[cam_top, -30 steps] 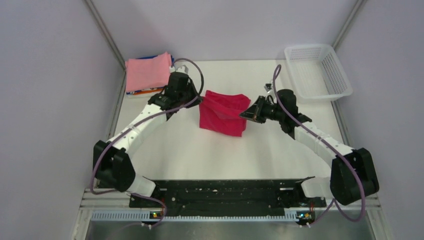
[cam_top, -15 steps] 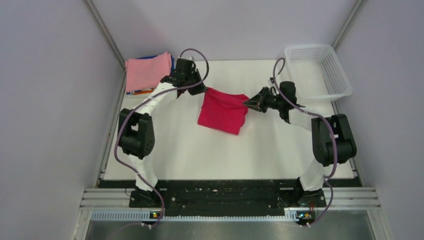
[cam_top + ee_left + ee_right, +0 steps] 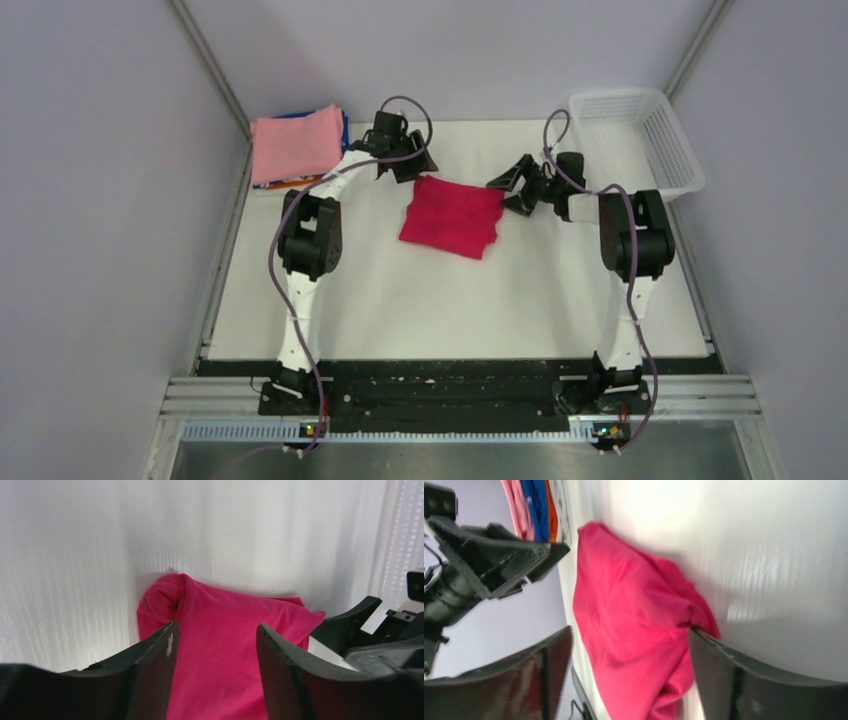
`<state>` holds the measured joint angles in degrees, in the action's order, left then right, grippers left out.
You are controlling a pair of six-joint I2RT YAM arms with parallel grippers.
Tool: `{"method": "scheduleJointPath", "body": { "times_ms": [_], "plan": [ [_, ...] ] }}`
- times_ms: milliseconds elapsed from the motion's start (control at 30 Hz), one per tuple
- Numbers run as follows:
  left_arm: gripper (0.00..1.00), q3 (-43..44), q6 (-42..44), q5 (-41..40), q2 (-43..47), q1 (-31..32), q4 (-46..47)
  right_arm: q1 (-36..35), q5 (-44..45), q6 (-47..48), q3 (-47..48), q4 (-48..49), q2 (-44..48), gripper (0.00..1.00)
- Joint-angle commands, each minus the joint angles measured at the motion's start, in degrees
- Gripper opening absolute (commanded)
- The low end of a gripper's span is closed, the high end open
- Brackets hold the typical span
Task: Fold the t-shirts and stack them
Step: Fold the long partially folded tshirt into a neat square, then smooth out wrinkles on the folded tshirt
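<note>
The red t-shirt (image 3: 452, 216) lies folded mid-counter (image 3: 450, 300). At its far corners the left fingers (image 3: 150, 670) and right fingers (image 3: 724, 680) stand apart, gripping nothing. Cloth brushes 1 right finger; pulling back could snag it and spoil the fold.

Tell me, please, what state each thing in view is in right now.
Crimson t-shirt, folded, lying flat, held by neither gripper.
Pink t-shirt, folded, topping the stack.
Basket, upright.
Left gripper, open.
Right gripper, open.
</note>
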<state>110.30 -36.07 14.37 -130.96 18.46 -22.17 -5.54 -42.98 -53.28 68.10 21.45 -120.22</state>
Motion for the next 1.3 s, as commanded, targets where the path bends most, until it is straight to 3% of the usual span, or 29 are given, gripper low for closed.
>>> {"method": "scheduleJointPath", "body": {
  "times_ms": [0,100,267,367,467,600,733,833,1067,1267],
  "plan": [
    [0.68,7.2,0.2,0.5,0.0,-0.9,0.9,0.7,3.4,4.1,7.0,-1.8,0.0,0.97],
    [0.80,5.0,-0.1,0.2,3.8,-0.9,2.3,0.5,5.6,6.8,6.3,-5.3,4.4,0.99],
    [0.89,-6.4,-2.1,3.5,10.7,-0.3,8.6,-2.1,13.4,13.2,2.3,-13.6,14.0,0.99],
    [0.90,-9.9,-3.2,6.8,11.8,0.8,9.0,-4.4,17.2,16.0,0.4,-17.3,18.6,0.99],
    [0.90,-15.0,-4.2,9.2,12.7,2.6,11.5,-6.5,15.0,14.5,-1.7,-14.2,20.0,0.99],
    [0.90,-20.9,-5.6,10.6,12.4,3.1,14.6,-10.6,11.6,9.5,-2.8,-8.7,15.8,0.99],
    [0.90,-24.1,-4.8,11.7,11.7,2.8,12.1,-14.4,11.5,6.5,-4.6,-4.4,11.0,0.99],
    [0.90,-31.7,-5.4,13.1,13.3,2.8,14.9,-14.7,12.3,4.9,-9.7,-0.9,10.8,0.99],
    [0.87,-49.3,-6.9,11.6,21.6,3.7,17.7,-16.0,14.8,6.4,-23.6,-0.6,15.5,0.99],
    [0.87,-62.1,-6.1,3.8,37.2,9.3,12.9,-21.6,18.9,8.0,-31.3,-5.4,28.1,0.99]
  ]
}}
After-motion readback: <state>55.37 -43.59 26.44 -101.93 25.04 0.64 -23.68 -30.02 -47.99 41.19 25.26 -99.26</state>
